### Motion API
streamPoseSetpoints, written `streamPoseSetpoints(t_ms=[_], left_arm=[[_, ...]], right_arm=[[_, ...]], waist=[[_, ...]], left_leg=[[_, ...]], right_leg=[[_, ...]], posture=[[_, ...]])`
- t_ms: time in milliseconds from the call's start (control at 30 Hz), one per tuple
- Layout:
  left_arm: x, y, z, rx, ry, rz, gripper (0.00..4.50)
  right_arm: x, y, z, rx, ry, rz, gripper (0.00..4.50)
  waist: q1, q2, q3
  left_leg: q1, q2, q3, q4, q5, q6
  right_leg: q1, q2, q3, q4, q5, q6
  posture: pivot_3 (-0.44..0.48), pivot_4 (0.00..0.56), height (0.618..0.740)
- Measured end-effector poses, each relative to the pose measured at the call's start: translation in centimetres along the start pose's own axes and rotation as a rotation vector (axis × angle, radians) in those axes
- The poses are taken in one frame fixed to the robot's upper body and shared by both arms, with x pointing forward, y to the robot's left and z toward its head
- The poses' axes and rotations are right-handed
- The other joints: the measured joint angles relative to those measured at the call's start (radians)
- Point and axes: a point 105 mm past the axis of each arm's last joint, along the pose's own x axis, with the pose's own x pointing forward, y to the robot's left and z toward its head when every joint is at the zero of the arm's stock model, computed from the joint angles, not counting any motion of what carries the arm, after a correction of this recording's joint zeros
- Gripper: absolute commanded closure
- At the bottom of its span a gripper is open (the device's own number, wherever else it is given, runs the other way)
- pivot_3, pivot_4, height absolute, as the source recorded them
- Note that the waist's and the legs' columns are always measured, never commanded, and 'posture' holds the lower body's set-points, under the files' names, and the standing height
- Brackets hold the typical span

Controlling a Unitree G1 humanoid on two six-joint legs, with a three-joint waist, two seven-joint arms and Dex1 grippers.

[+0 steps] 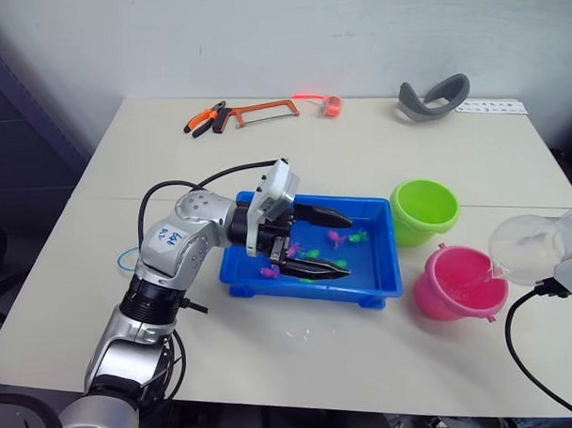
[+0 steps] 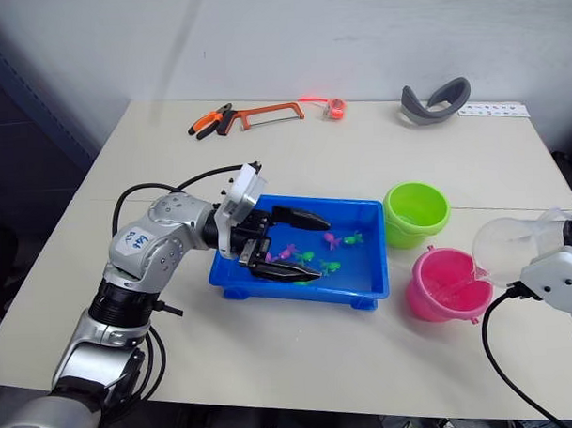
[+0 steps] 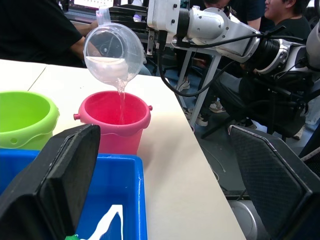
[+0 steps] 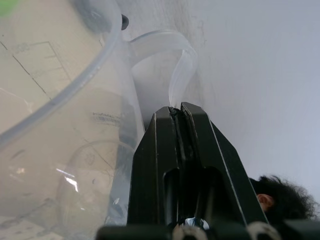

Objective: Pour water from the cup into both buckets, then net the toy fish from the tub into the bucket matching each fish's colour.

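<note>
At the right edge of the head view, the right gripper (image 4: 178, 112) has its 2 black fingers pressed together on the thin handle of the clear cup (image 1: 530, 248). The cup is tilted over the pink bucket (image 1: 459, 283), and a thin stream of water (image 3: 121, 102) falls from its lip into that bucket. The pink bucket stands on the white table (image 1: 359, 164) in the lower right part of the frame, and the green bucket (image 1: 424, 209) stands just beside it, a little higher in the picture.

In the middle of the frame is the blue tub (image 1: 375, 288), with several small pink and green toy fish (image 1: 336, 238) lying in it. The left gripper (image 1: 330, 242) is over the tub, with its 2 fingers wide apart and nothing between them.

Near the top of the frame, at the far edge of the table, there are orange pliers (image 1: 206, 118), a hacksaw (image 1: 264, 109) with an orange frame, and a grey curved object (image 1: 434, 99). In the left wrist view, people are sitting behind the table.
</note>
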Motion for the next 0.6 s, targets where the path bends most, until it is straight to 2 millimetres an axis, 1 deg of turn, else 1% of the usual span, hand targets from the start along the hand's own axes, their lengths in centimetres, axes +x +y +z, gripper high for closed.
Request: streamPoseSetpoints(t_ms=[233, 333, 400, 500, 600], left_arm=[[-0.1, 0.4, -0.3, -0.008, -0.003, 0.009, 0.00], [0.0, 0.4, -0.2, -0.003, -0.007, 0.005, 0.00], [0.0, 0.4, -0.2, -0.001, -0.008, 0.005, 0.00], [0.0, 0.5, -0.2, -0.001, -0.011, 0.007, 0.00], [0.0, 0.9, -0.3, -0.022, -0.024, 0.023, 0.00]], right_arm=[[-0.1, 0.2, 0.0, 0.039, -0.009, -0.003, 4.49], [-0.3, 0.7, -0.5, 0.150, 0.017, -0.015, 4.49], [-0.6, 1.1, -1.5, 0.283, 0.072, -0.040, 4.49], [-1.0, 1.5, -2.7, 0.410, 0.138, -0.047, 4.49], [-1.2, 1.5, -3.4, 0.529, 0.173, -0.065, 4.49]], waist=[[0.000, 0.000, 0.000], [0.000, 0.000, 0.000], [0.000, 0.000, 0.000], [0.000, 0.000, 0.000], [0.000, 0.000, 0.000]], left_leg=[[0.000, 0.000, 0.000, 0.000, 0.000, 0.000], [0.000, 0.000, 0.000, 0.000, 0.000, 0.000], [0.000, 0.001, 0.000, 0.000, 0.000, 0.000], [0.000, 0.000, 0.000, 0.000, 0.000, 0.000], [0.000, 0.000, 0.000, 0.001, 0.000, 0.000]], right_leg=[[0.000, 0.000, 0.000, 0.000, 0.000, 0.000], [0.000, 0.000, 0.000, 0.001, 0.000, 0.000], [0.000, 0.000, 0.000, 0.001, 0.000, 0.000], [0.000, 0.000, 0.000, 0.001, 0.000, 0.000], [0.000, 0.000, 0.000, 0.001, 0.000, 0.000]], posture=[[0.000, 0.150, 0.740], [0.000, 0.150, 0.740], [0.000, 0.150, 0.740], [0.000, 0.150, 0.740], [0.000, 0.150, 0.740]])
